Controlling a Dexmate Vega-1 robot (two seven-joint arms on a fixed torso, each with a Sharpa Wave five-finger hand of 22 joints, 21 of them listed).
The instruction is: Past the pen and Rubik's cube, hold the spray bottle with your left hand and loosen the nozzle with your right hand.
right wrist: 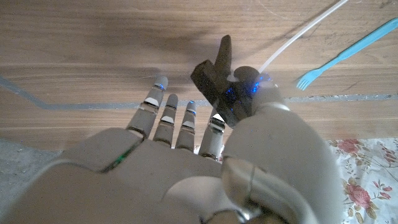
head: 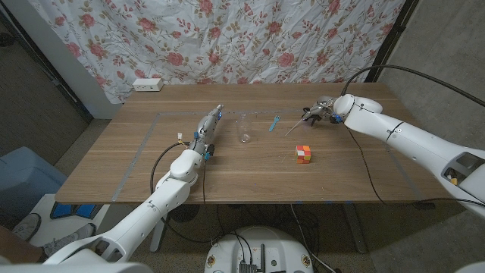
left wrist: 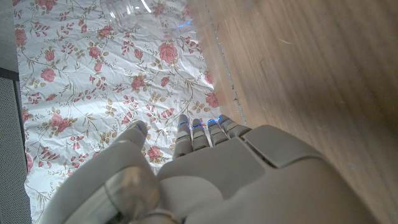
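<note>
Nozzle was already off the bottle (head: pixel 245 129), so the loosening step looked done. The right robot hand (head: pixel 321 108) sat at the far right of the surface (head: pixel 348 167), and it pinched the dark nozzle (right wrist: pixel 217 78) between thumb and a finger, other fingers spread; the thin white dip tube (right wrist: pixel 305 31) trailed out of the nozzle toward the blue pen (head: pixel 274 123). The clear bottle stood upright and uncapped, near the middle, apart from both hands. The left robot hand (head: pixel 210 125) was just to the bottle's left, fingers apart, holding nothing; wrist view showed it empty (left wrist: pixel 205 168) with the bottle (left wrist: pixel 143 9) blurred ahead of it. The Rubik's cube (head: pixel 304 154) lay nearer the robot, right of centre.

Judgement: task basically at the end. The next move probably called for setting the nozzle down on bare wood clear of the pen, keeping the tube from sweeping the bottle over.
</note>
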